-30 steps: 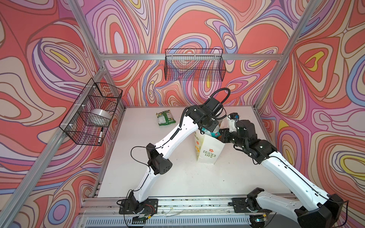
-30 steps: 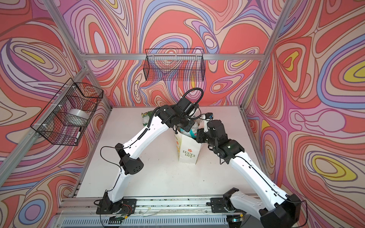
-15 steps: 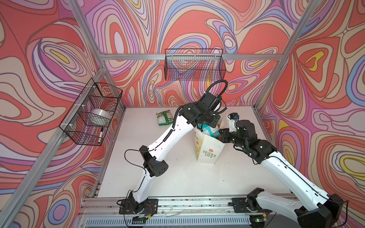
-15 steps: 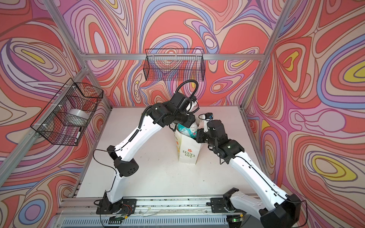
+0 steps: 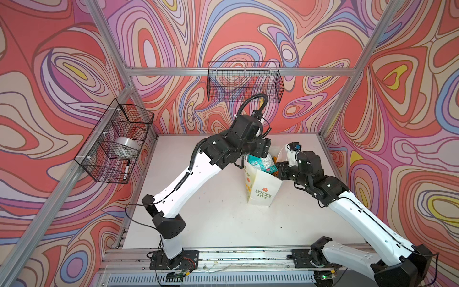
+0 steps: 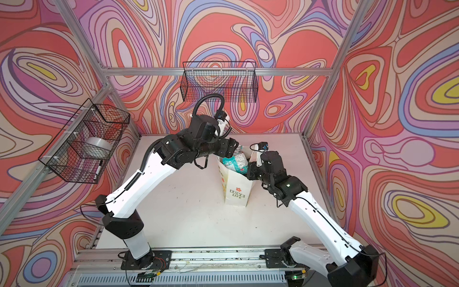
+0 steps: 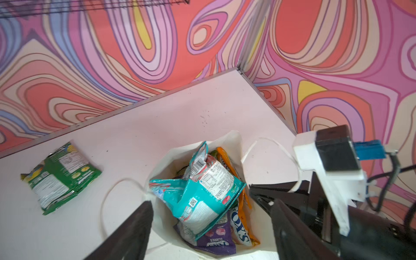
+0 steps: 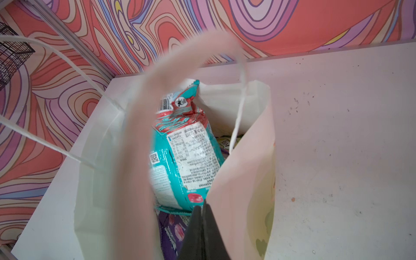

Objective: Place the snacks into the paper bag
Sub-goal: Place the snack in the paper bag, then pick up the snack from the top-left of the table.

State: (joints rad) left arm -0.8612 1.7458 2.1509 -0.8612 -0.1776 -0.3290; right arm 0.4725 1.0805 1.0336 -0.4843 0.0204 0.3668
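Note:
The white paper bag (image 5: 263,188) (image 6: 236,191) stands upright mid-table with its mouth open. My left gripper (image 7: 211,202) hovers open just above that mouth, nothing between its fingers (image 7: 139,225). Below it a teal snack pouch (image 7: 202,191) lies on top of a purple pouch (image 7: 216,240) and an orange one (image 7: 244,202) inside the bag. Another green pouch (image 7: 60,175) lies flat on the table near the back wall. My right gripper (image 8: 201,209) is shut on the bag's rim (image 8: 236,180), holding the near wall. In both top views the two grippers meet at the bag's top.
A black wire basket (image 5: 244,82) hangs on the back wall. Another wire basket (image 5: 116,141) on the left wall holds a tape roll and a marker. The bag's cord handles (image 7: 270,146) loop loose beside the mouth. The aluminium rail (image 5: 223,253) runs along the front.
My left gripper has opened and let go of the teal pouch, which now rests in the bag. The left arm has risen a little. The right arm has not moved.

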